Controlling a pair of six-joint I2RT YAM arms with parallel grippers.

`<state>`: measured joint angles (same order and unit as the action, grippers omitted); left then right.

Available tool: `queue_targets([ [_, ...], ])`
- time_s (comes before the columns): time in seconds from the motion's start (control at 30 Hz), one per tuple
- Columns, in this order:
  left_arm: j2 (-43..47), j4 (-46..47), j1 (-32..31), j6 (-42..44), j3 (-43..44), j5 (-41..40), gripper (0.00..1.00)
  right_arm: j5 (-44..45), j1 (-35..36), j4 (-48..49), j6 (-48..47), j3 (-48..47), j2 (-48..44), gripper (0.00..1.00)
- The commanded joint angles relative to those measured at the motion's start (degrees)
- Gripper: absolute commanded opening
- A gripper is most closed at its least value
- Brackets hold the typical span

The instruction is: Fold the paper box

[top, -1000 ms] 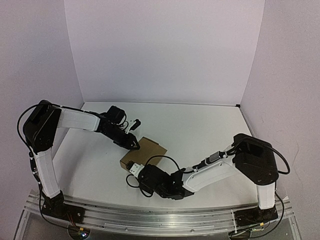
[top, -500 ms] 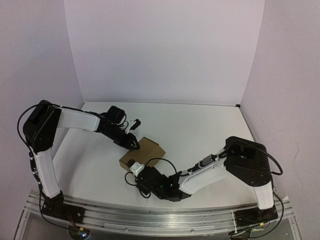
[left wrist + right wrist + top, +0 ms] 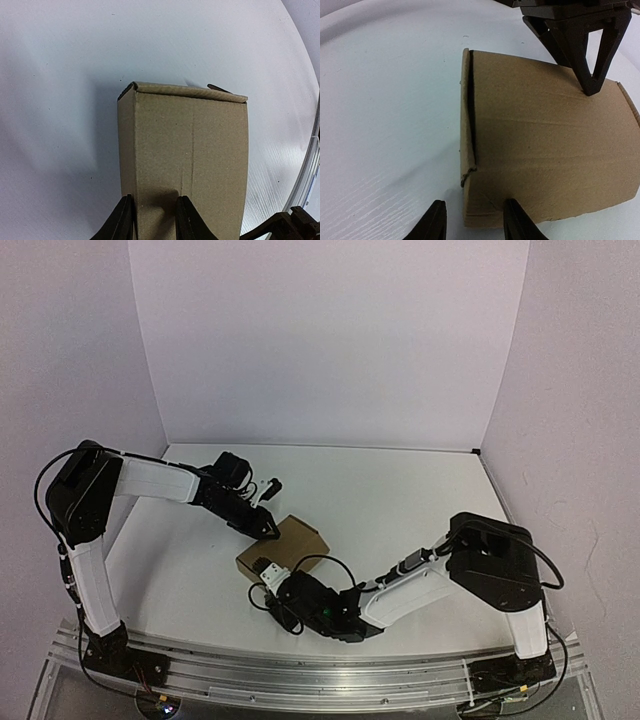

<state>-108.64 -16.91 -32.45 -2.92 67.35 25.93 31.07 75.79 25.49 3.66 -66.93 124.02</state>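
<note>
The paper box (image 3: 292, 543) is a small, closed brown cardboard box lying on the white table. My left gripper (image 3: 268, 528) is at its far left edge. In the left wrist view the box (image 3: 190, 150) fills the middle. One finger (image 3: 125, 222) lies against its side face and the other (image 3: 184, 220) rests on its top, so the box edge is pinched between them. My right gripper (image 3: 263, 574) is at the near left corner. In the right wrist view the jaws (image 3: 475, 222) stand apart around the box (image 3: 545, 150) corner, where an end flap gapes slightly.
White walls close in the table at the back and on both sides. The left arm's fingers (image 3: 590, 65) show above the box in the right wrist view. The metal rail (image 3: 300, 680) with the arm bases runs along the near edge.
My right arm has slid left and closer to the box's near corner. The box has shifted slightly left. The left arm has stayed in place.
</note>
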Motion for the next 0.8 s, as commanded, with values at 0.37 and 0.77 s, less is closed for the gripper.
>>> queue_targets([
  [0.37, -1.5, -4.1, -0.7, 6.7, -3.5, -3.4, 0.28, -11.1, 0.0, 1.4, 3.7, 15.1, -25.3, 0.62],
  [0.77, -1.3, -4.5, -1.7, 19.1, -3.5, -0.2, 0.28, -13.0, -17.0, -12.2, 19.9, 23.5, -40.7, 0.61],
])
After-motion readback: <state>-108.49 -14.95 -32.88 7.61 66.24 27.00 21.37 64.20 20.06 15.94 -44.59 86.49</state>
